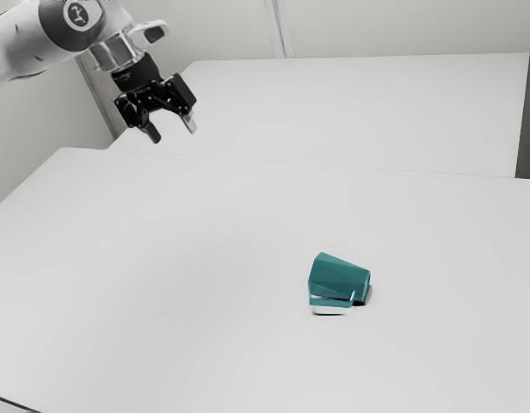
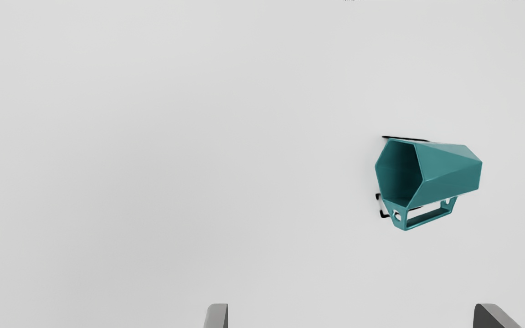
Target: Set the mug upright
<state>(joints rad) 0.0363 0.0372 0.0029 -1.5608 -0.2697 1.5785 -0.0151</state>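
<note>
My gripper [image 1: 173,132] is open, well apart from the mug [image 1: 338,277] lying sideways on the table [image 1: 162,258]. I should straddle it clear of the handle [image 2: 429,218], close evenly, lift, rotate it mouth-up, then lower gently.

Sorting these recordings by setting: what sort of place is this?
Probably a bare, lab-like room in simulation: a robot arm reaches in over a wide white table, with plain pale walls behind.
</note>
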